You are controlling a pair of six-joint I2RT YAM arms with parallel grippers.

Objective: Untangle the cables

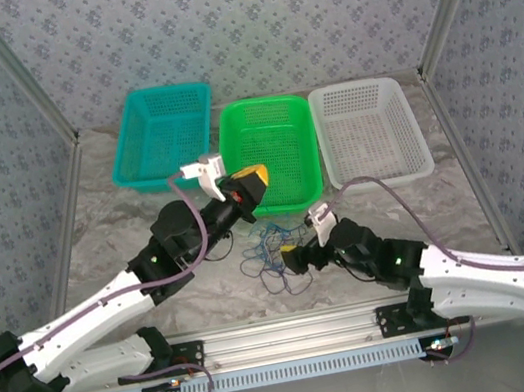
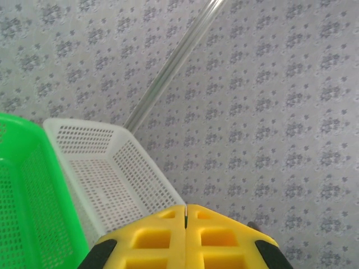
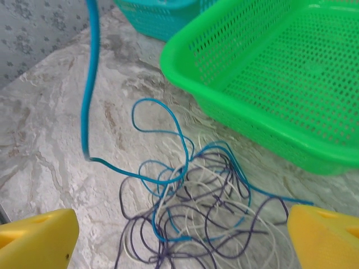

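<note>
Tangled cables [image 3: 190, 213], blue, dark and whitish loops, lie on the marble table [image 1: 128, 240] at 6 o'clock of the green basket [image 1: 270, 154], close to its near rim. Teal basket [image 1: 165, 137] sits at its 9 o'clock, white basket [image 1: 369, 131] at its 3 o'clock. Left gripper [image 1: 248, 186] is raised at 12 o'clock of the pile over the green basket's near-left corner, jaws pressed together. One blue cable [image 3: 88, 73] climbs steeply off the table toward it, apparently pinched there. Right gripper [image 1: 295, 254] is low at the pile's 3 o'clock edge, jaws spread wide with the tangle between them.
</note>
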